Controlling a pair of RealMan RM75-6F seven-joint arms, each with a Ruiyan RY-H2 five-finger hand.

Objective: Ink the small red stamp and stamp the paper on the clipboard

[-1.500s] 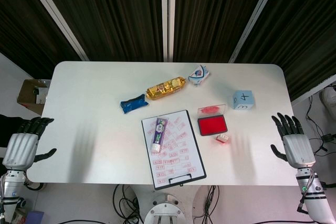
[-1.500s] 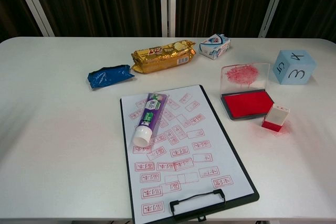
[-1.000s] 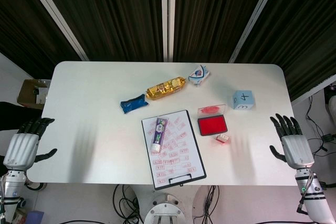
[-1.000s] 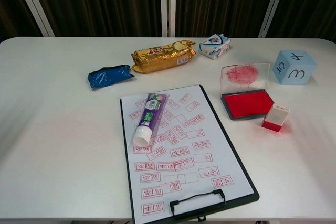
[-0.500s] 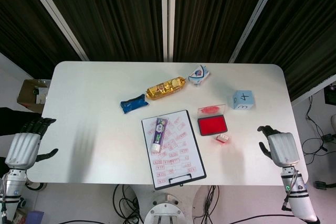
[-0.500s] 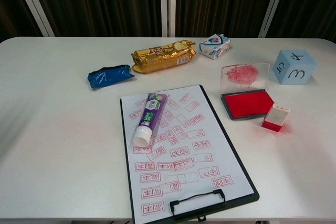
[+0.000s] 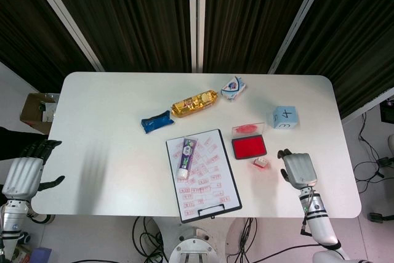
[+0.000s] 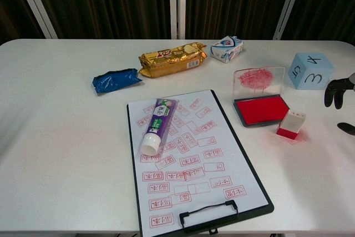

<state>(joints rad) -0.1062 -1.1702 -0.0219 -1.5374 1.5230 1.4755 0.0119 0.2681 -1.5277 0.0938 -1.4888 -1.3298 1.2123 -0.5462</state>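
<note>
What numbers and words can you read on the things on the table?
"4", "3" and "5": on the faces of the blue cube.
Red stamp marks on the clipboard paper: too small to read.
Print on the gold packet, toothpaste tube and white-blue packet: too blurred to read.

Even overhead light lit the white table (image 7: 111, 115) brightly with soft, faint shadows, while the dark far curtains (image 7: 123, 10) stayed dim and both views looked sharp.

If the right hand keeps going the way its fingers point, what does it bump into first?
Probably the small red stamp. The right hand points toward it across bare table, with nothing between them, though height above the table is unclear.
</note>
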